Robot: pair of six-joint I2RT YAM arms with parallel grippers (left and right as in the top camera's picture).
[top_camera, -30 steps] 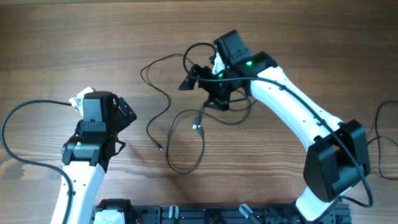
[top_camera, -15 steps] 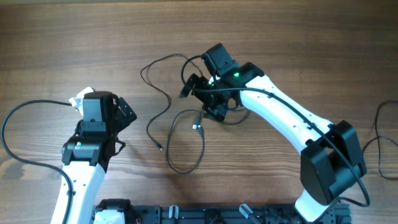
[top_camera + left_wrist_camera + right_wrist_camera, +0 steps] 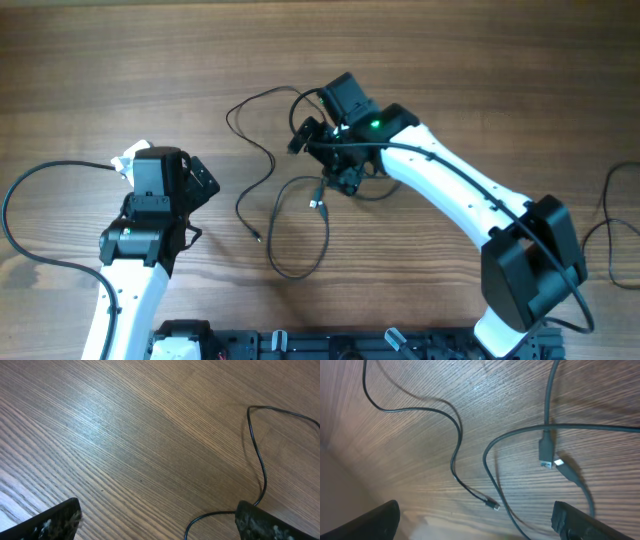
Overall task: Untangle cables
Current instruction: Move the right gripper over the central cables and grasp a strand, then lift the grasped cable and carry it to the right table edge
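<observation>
Starting far left: left fingers [image 3: 55,521] spread wide, gripping nothing, parked low over bare counter [image 3: 125,435], with only one thin black strand curving past the right-hand tip. Well apart from the main bunch, so no part in the work yet.

Moving toward the middle: cables [image 3: 298,215] lying slack on the wood in loose loops. One long strand wandering from the upper left down to a small plug tip [image 3: 493,506], a rounder loop below it, and two bigger plug ends [image 3: 547,455] side by side, nearly touching. Strands crossing one another in several places; densest part mostly hidden under the right arm [image 3: 450,195].

Further right: right fingers [image 3: 580,520] released too, straddling the strands from above, clamped on none.

Looks barely under way: nothing lifted, one cable already apart at the far right, crossings intact. Left to do: pick one strand, draw it clear, lay each remaining cable apart.
</observation>
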